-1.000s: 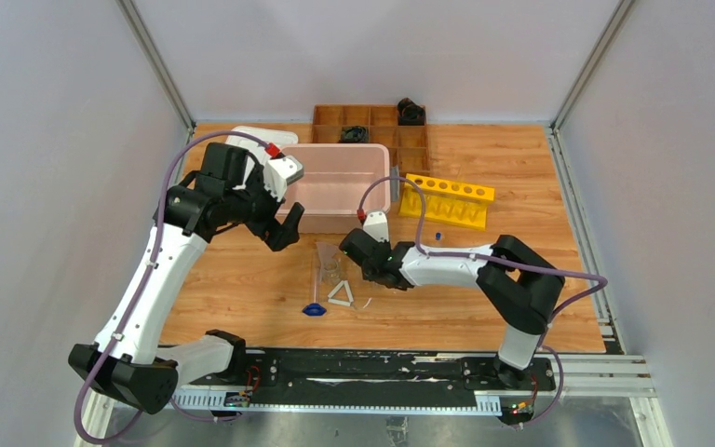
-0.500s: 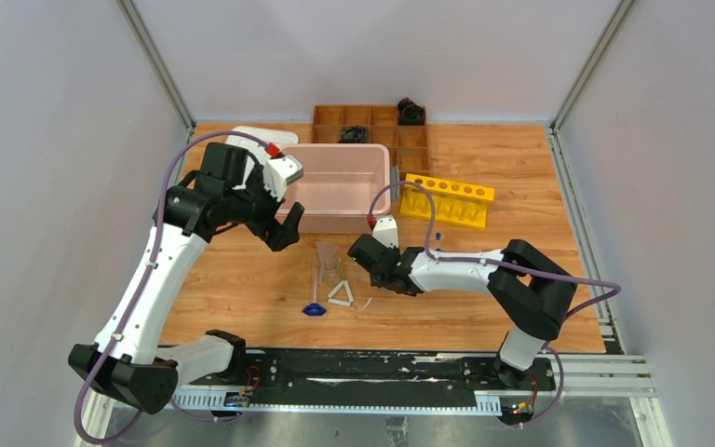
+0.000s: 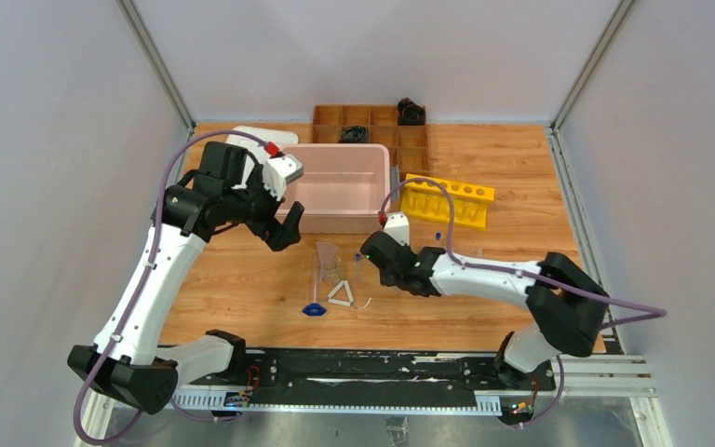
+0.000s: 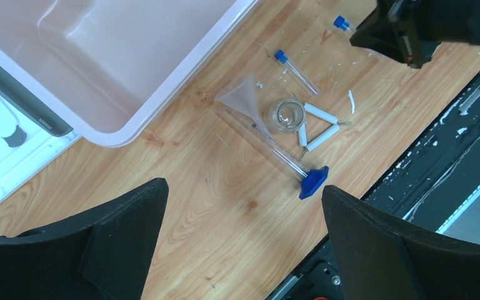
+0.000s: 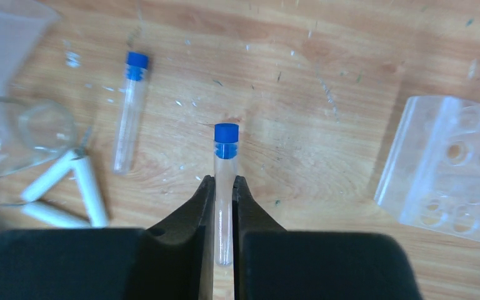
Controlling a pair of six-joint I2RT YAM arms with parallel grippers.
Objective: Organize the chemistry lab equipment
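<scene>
My right gripper is shut on a clear blue-capped tube, held low over the wood with its cap pointing away from me. A second blue-capped tube lies on the table to its left. The clear tube rack stands to the right. The glass funnel, the white triangle and the blue piece lie just left of the right gripper. My left gripper is open and empty, raised to the left of the funnel beside the pink bin.
A pink bin sits at the back centre with a white lid to its left. A yellow rack stands right of the bin. The brown wooden tray is at the far edge.
My right arm has swung to the right, and its gripper has shifted a little right and up. The left arm has not moved.
</scene>
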